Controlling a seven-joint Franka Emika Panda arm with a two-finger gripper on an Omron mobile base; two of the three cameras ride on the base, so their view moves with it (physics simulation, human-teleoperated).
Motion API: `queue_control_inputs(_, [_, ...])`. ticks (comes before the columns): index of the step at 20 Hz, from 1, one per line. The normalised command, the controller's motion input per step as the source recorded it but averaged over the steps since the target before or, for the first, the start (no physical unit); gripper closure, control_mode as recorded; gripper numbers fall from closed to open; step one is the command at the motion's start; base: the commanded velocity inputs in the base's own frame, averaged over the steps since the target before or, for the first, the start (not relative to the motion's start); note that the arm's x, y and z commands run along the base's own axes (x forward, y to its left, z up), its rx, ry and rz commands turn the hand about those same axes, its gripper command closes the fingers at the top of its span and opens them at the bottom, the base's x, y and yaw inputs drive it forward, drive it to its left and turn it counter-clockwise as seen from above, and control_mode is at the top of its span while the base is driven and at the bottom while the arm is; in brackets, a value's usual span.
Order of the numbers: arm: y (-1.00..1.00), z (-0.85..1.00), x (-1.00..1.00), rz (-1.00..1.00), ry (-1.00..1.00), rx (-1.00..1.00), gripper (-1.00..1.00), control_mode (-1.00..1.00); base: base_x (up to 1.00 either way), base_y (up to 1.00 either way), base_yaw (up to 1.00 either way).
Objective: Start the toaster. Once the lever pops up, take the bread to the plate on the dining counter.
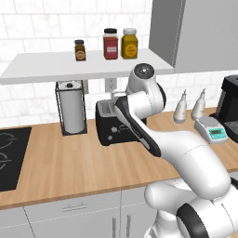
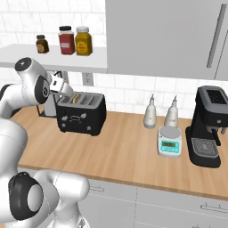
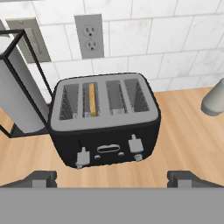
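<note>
No writing can be read on the toaster (image 3: 105, 127), only small white marks on its front. It stands on the wood worktop (image 1: 69, 162) by the tiled wall, long axis running 9 to 3 o'clock in the hand view, front toward 6. The bread (image 3: 92, 99) stands edge-up in a slot. The gripper (image 3: 111, 177) hangs in front, jaws wide apart, holding nothing

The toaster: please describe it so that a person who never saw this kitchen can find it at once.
Look at the wooden worktop along the tiled wall, under the shelf with three jars. The toaster stands there, right of the paper towel holder. It is a low black box with slots on top, one holding bread, unlike the taller coffee machine further right.
</note>
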Motion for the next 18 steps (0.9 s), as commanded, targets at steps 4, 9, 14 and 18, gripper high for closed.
queue_control_inputs(4, [0.00, 0.00, 0.00, 0.00, 0.00, 0.00, -1.00, -1.00, 0.00, 0.00, 0.00])
queue_control_inputs(9, [0.00, 0.00, 0.00, 0.00, 0.00, 0.00, -1.00, -1.00, 0.00, 0.00, 0.00])
queue_control_inputs(14, [0.00, 0.00, 0.00, 0.00, 0.00, 0.00, -1.00, -1.00, 0.00, 0.00, 0.00])
queue_control_inputs(18, [0.00, 0.00, 0.00, 0.00, 0.00, 0.00, -1.00, -1.00, 0.00, 0.00, 0.00])
